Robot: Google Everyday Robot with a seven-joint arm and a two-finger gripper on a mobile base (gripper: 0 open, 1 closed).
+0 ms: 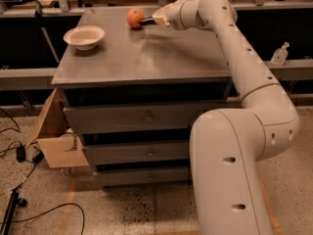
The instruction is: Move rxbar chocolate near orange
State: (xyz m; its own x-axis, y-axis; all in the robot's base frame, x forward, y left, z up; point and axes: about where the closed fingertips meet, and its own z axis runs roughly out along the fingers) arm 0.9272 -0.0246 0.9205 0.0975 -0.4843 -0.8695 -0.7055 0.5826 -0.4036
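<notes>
The orange [135, 17] sits at the back of the grey cabinet top [146, 58], left of centre. My gripper [155, 19] reaches in from the right, just right of the orange and low over the top. It is opening around the rxbar chocolate [147, 21], a dark flat bar that sticks out leftward from the gripper. The bar's far end is next to the orange. I cannot tell whether it touches the fruit or rests on the top.
A shallow white bowl [84, 36] stands on the left of the top. The cabinet has three drawers [146, 115] below. An open cardboard box [54, 136] sits on the floor at the left, with cables beside it. A small bottle [279, 54] stands on a ledge at the right.
</notes>
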